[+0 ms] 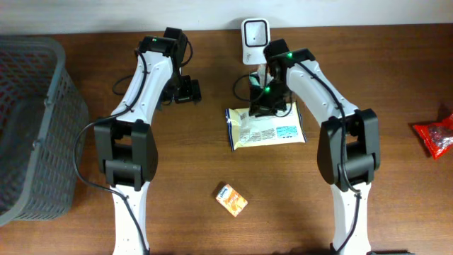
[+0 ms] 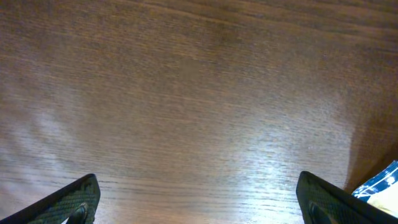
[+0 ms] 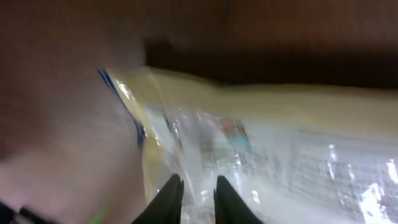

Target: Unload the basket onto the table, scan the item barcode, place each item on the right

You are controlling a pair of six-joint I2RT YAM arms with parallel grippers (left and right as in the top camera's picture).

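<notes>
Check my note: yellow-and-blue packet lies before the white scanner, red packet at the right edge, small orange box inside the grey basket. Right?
Wrong on one count: the small orange box lies on the table, not inside the grey basket, as the overhead view shows. The yellow-and-blue packet, white scanner and red packet are as noted.

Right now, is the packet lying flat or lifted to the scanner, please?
Lying flat: the packet spreads across the table in front of the scanner.
</notes>
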